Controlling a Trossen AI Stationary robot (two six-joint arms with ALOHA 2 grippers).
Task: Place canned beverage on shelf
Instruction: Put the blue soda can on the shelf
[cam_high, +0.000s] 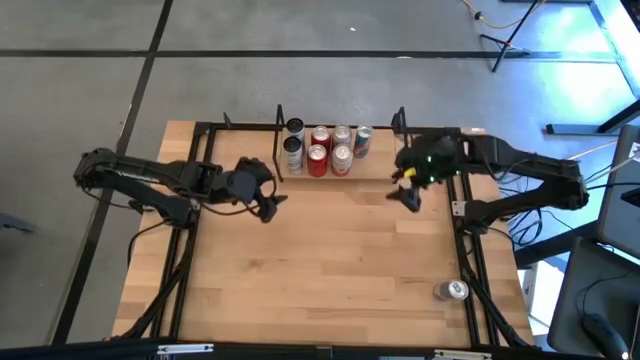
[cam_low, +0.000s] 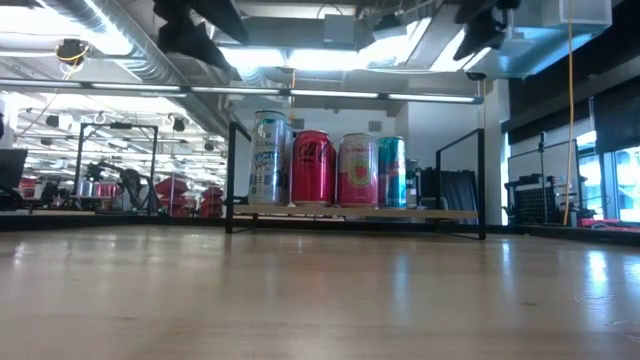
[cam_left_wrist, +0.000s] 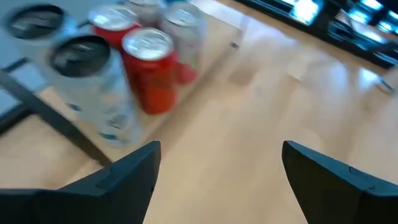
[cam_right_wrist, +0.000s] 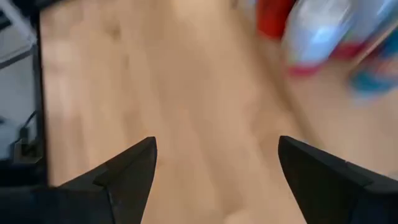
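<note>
Both pincers are spread wide and hold nothing: the left pincer (cam_high: 270, 207) hangs over the bench (cam_high: 330, 270) just left of the shelf (cam_high: 335, 176), the right pincer (cam_high: 408, 194) just right of it. Seven cans (cam_high: 318, 160) stand on the shelf. Another can (cam_high: 452, 290) sits alone near the bench's right edge.

The light wood table (cam_high: 330, 260) carries the low shelf (cam_high: 375, 172) at its far edge, seven cans (cam_high: 317, 160) packed on the shelf's left part and its right part bare, while one silver can (cam_high: 452, 290) lies near the table's front right corner.
</note>
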